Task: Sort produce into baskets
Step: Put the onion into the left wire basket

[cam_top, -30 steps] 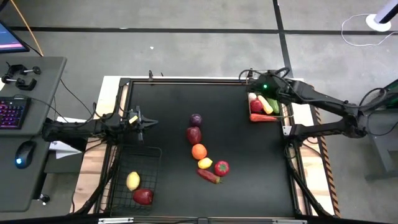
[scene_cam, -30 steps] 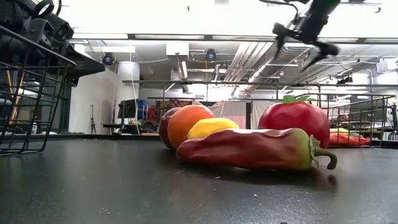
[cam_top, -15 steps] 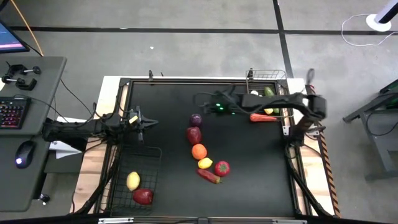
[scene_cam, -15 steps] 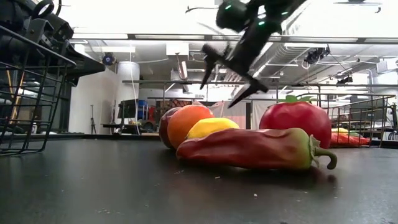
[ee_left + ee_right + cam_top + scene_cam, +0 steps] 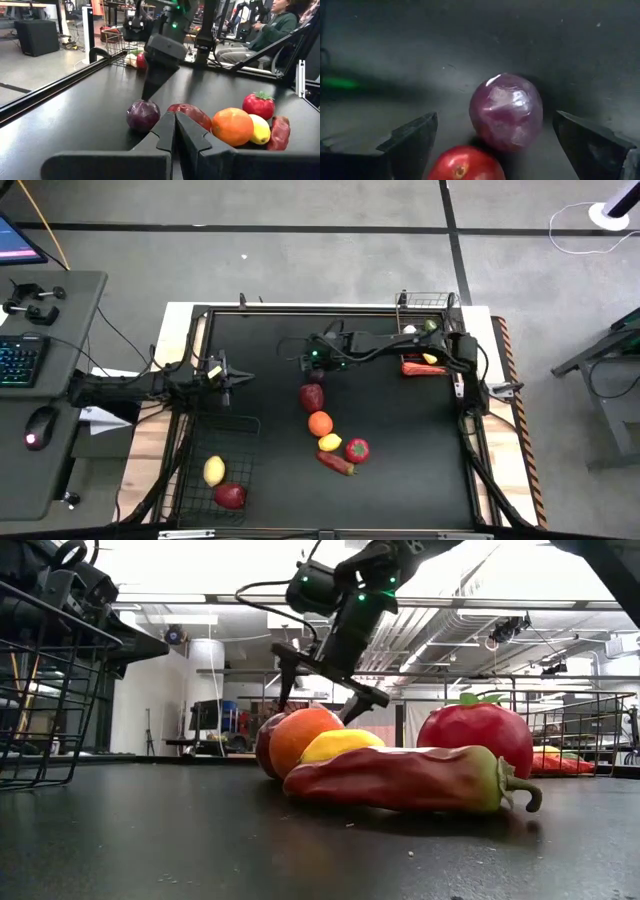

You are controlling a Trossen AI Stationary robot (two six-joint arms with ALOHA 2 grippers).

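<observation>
Right gripper (image 5: 320, 690) above purple onion (image 5: 506, 111), fingers apart; red fruit (image 5: 465, 164) touching onion, could get knocked. Left fingers (image 5: 192, 137) together, idle.

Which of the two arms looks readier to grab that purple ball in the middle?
The right one, I'd say. The right gripper hangs open directly over the purple ball, fingers either side. The left gripper waits shut by the table's left edge, above the black basket.

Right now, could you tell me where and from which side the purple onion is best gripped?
Grip the purple onion across its round middle, coming straight down from above. The right tool hangs open over it, fingers either side. The dark red fruit touches one side, so the fingers should straddle the free sides.
</observation>
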